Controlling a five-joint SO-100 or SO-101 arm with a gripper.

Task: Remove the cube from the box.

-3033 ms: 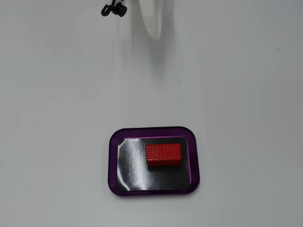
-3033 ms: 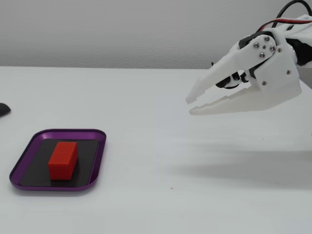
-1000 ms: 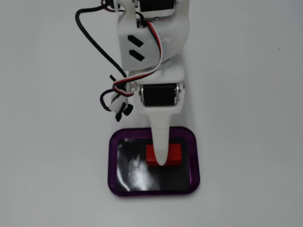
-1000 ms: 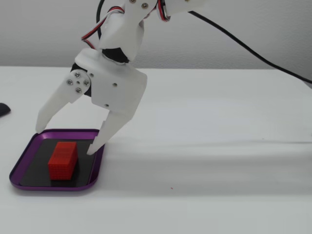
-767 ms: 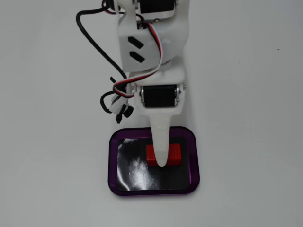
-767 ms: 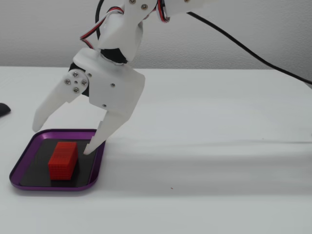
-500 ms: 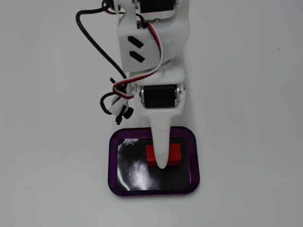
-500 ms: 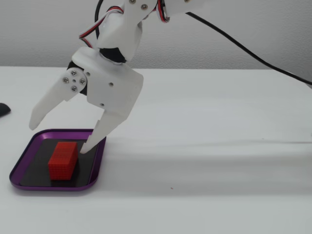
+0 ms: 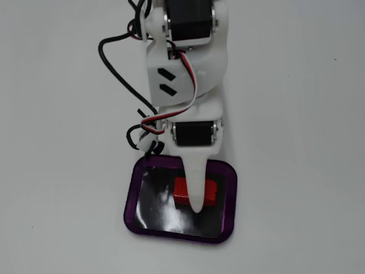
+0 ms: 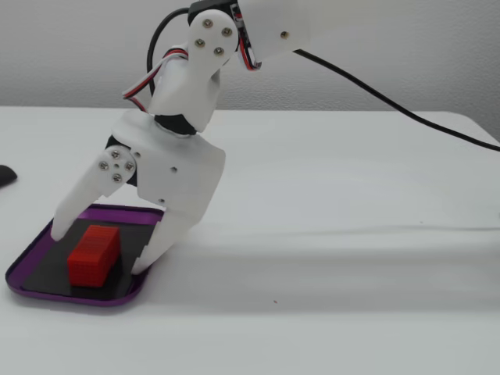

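Red cube (image 10: pixel 94 255) lies on the shiny black bottom of the purple-rimmed box (image 10: pixel 31 254), roughly mid-tray in both fixed views. White gripper (image 10: pixel 100 248) is lowered into the box with fingers spread wide, one tip to the left of the cube, the other (image 10: pixel 147 262) to its right near the tray's right rim; neither finger clearly touches the block. In a fixed view from above, one finger (image 9: pixel 195 191) crosses over the cube (image 9: pixel 181 190). Box rests on the white table (image 10: pixel 351 258).
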